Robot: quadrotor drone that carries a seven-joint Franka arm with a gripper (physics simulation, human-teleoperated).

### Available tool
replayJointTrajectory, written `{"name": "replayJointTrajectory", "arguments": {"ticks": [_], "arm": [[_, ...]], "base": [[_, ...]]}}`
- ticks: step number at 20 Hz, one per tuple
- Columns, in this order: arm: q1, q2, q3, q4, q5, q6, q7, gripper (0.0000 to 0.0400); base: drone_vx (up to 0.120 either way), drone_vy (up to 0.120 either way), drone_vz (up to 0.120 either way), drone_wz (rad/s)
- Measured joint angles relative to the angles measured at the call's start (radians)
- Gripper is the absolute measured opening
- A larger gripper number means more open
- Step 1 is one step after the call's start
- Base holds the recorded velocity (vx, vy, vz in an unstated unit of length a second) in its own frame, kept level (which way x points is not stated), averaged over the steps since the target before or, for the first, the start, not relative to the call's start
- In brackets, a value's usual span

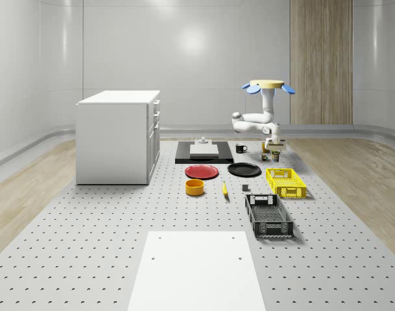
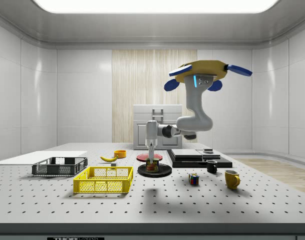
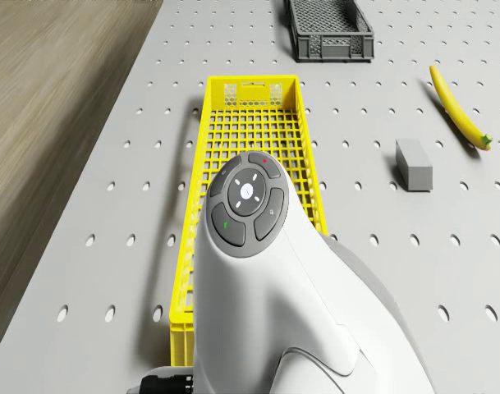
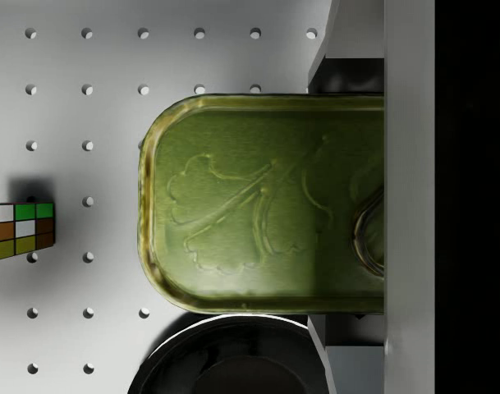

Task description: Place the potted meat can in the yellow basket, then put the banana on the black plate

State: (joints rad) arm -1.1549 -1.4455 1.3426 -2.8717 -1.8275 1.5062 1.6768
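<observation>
Potted meat can (image 4: 258, 201) — pinched in my pincer (image 2: 152, 162), drone hovering above tabletop (image 1: 87, 246); lift straight, carry level over yellow basket (image 2: 103, 180) — release low.

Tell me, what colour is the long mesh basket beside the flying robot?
Yellow; the long mesh basket shows best in the drone view.

Pale grey panelled walls (image 1: 191, 52) curve round the room, broken by one tall strip of light wood slats (image 1: 320, 61) on the far side. The floor (image 1: 35, 188) is blond wood planking — it borders a wide grey platform (image 1: 106, 233) dotted with rows of small holes. A white cabinet with drawers (image 1: 118, 136) stands on that platform, and a plain white sheet (image 1: 196, 269) lies flat near its front edge. Overhead, a long ceiling panel (image 2: 155, 5) glows — soft reflections sit on the walls.
</observation>
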Motion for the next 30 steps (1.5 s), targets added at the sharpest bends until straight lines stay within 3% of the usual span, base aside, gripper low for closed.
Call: {"name": "replayJointTrajectory", "arguments": {"ticks": [30], "arm": [[-0.01, -0.039, 0.009, 0.001, 0.019, 0.035, 0.008, 0.0292]], "base": [[0.12, 0.0, 0.0, 0.0]]}}
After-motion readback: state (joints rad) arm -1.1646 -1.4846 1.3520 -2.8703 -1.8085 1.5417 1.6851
